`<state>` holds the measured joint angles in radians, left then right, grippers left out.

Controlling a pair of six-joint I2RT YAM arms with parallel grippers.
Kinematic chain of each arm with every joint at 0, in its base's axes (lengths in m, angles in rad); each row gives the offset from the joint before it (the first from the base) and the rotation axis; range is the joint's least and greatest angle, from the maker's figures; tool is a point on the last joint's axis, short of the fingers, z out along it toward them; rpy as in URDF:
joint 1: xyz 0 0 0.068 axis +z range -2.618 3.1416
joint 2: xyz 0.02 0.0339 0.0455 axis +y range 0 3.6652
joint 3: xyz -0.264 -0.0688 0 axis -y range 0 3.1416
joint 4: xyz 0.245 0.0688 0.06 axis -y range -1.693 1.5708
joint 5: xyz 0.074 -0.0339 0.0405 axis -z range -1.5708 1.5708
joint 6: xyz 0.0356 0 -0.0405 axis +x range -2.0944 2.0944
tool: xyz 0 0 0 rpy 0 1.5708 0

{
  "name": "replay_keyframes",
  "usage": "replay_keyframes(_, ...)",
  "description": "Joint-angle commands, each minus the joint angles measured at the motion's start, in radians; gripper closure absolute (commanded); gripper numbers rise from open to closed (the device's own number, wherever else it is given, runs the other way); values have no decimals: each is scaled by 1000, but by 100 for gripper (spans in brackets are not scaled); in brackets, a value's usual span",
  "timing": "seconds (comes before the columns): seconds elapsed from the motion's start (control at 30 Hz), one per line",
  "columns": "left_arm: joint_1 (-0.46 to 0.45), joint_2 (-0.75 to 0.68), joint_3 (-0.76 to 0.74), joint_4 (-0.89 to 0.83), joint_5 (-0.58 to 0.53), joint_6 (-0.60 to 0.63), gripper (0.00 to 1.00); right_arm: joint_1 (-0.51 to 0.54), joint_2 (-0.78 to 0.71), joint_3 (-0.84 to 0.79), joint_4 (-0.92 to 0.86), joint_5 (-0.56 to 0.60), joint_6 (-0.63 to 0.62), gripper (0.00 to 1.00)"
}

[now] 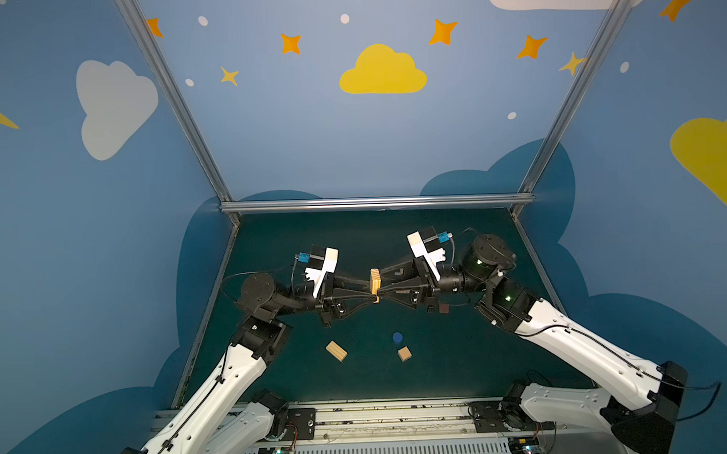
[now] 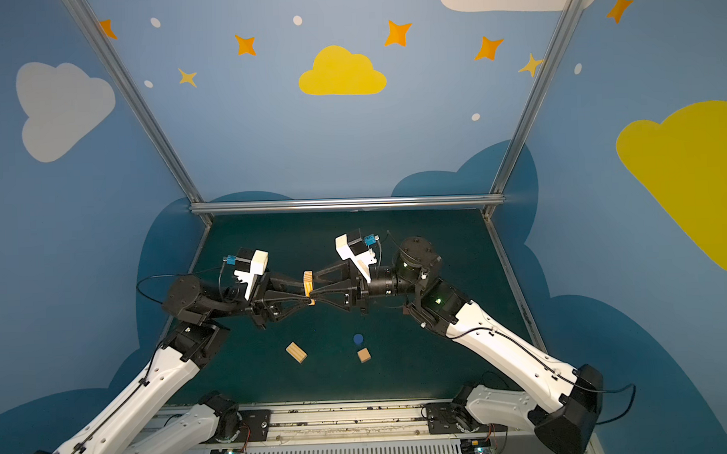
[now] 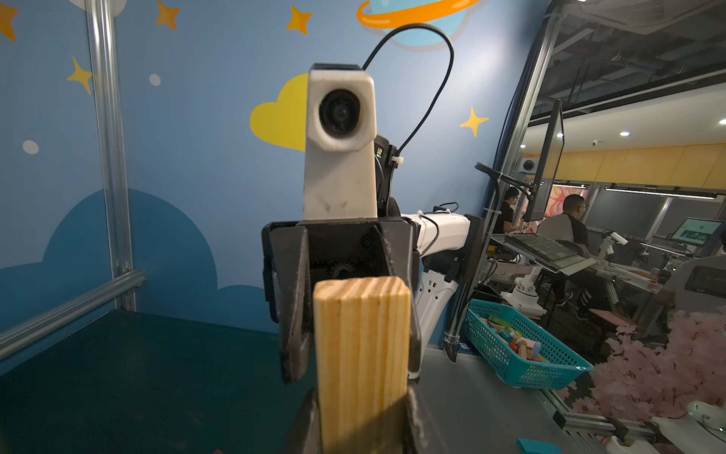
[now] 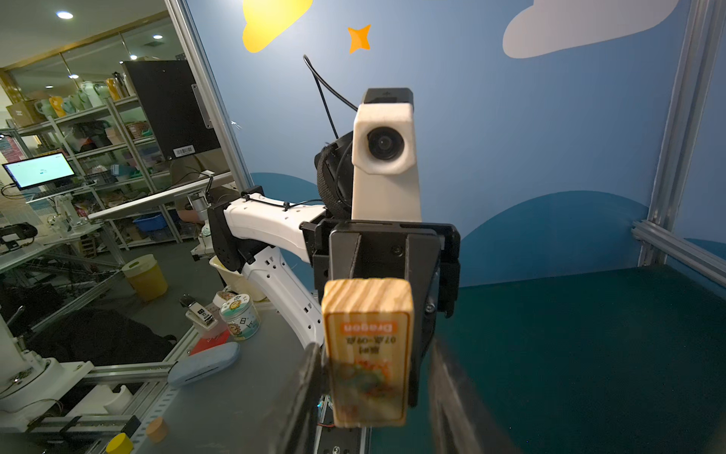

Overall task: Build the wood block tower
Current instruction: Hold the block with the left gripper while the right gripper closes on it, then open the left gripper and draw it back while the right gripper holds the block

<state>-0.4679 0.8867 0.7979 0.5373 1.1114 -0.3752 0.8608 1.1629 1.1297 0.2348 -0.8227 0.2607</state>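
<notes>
A mid-air pass, by the look of it: the left gripper (image 3: 361, 416) is clamped narrow, low on an upright tan bar (image 1: 375, 279), at the centre of both top views and well above the green table (image 1: 483, 357). The right gripper (image 4: 373, 393) faces it nose to nose, its jaws set around the same bar but not yet tight. In the right wrist view one finger (image 4: 306, 389) lies against the wood while the other, blurred, stands off with a gap showing.

No tower stands yet. The other wood blocks lie loose in the lower middle of the top views: a second bar (image 1: 336, 351), a tan cube (image 1: 404, 353), a blue round piece (image 1: 397, 337) just above the cube, and a dark reddish-brown cube (image 1: 443, 308) partly under the right arm.

To do this well, I judge the right jaws should seat squarely on the bar's flat sides, clear of the left fingertips, before the left lets go — releasing early would drop it, and a pinch on an edge could twist it. Keep both wrists level so the bar comes away upright
</notes>
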Motion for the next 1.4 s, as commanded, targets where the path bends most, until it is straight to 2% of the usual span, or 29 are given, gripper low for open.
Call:
replay_keyframes(0.0,-5,-4,-6,30,16,-1,96,9,2,36,-18,2,-28,62)
replay_keyframes(0.6,-17,-6,-4,24,45,7,96,23,6,33,-6,-26,-31,64)
replay_keyframes(0.87,-19,-14,0,-12,30,34,96,23,3,23,-4,-23,-31,81)
replay_keyframes(1.0,-20,-29,2,-61,-2,70,95,23,-1,19,-9,-16,-35,94)
replay_keyframes(1.07,-18,-42,4,-104,-24,107,82,23,-5,21,-25,2,-43,100)
replay_keyframes(1.1,-17,-48,4,-126,-33,133,64,23,-10,23,-40,16,-51,100)
replay_keyframes(1.13,-17,-54,2,-148,-44,156,41,23,-16,20,-55,34,-60,100)
replay_keyframes(1.2,-17,-63,-2,-181,-74,186,6,23,-33,9,-68,69,-76,100)
replay_keyframes(1.27,-10,-68,-2,-204,-99,208,1,22,-53,-10,-68,108,-92,100)
replay_keyframes(1.37,-1,-75,-3,-229,-132,232,0,23,-77,-23,-87,166,-128,100)
